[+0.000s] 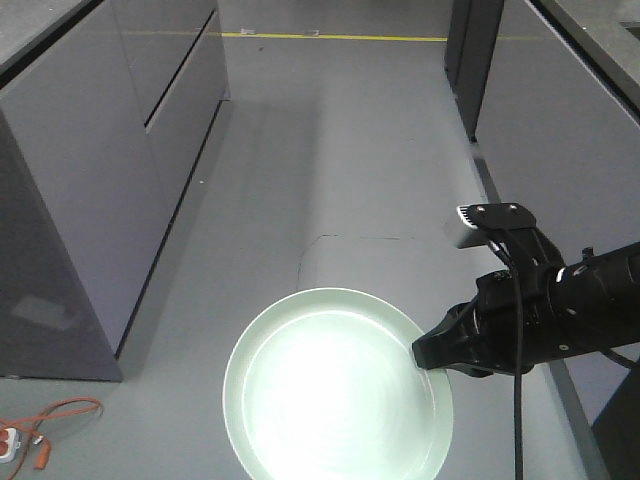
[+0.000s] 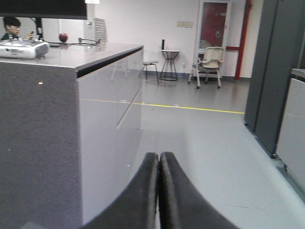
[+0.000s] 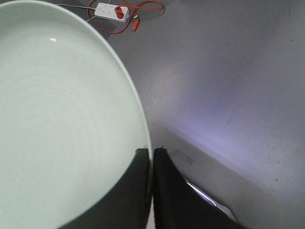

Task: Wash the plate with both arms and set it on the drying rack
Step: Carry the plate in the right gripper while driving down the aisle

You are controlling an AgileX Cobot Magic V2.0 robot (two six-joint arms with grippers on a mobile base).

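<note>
Nearest the cameras, the plate [image 1: 340,395] is held in the air above the grey floor [image 1: 330,170], face up and roughly level. Its rim on the robot's right side is pinched by the right gripper [image 1: 424,353]. In the right wrist view the two dark fingers are seen closed almost together, with the thin edge of the plate clamped between them. The plate is touched by nothing else.

The left gripper [image 2: 158,162] is shown only in its own wrist view. Its fingers are pressed fully together with nothing between them, and it is pointed out across the room, away from the plate.

Below and beyond the plate, a white power strip [image 3: 112,12] with an orange cable is seen lying on the floor. A tall grey cabinet [image 1: 90,180] is seen on the left, and its worktop [image 2: 90,52] appears in the left wrist view. Farther off, a yellow line [image 1: 330,37] is marked across the floor.

As for progress, only the pick-up can be counted as done. No sink, tap, water or sponge is shown, and no drying rack is visible in any view. The plate's surface looks smooth and glossy, but whether it has been washed cannot be told. The two-armed washing and the placing on the rack are judged to be left.
</note>
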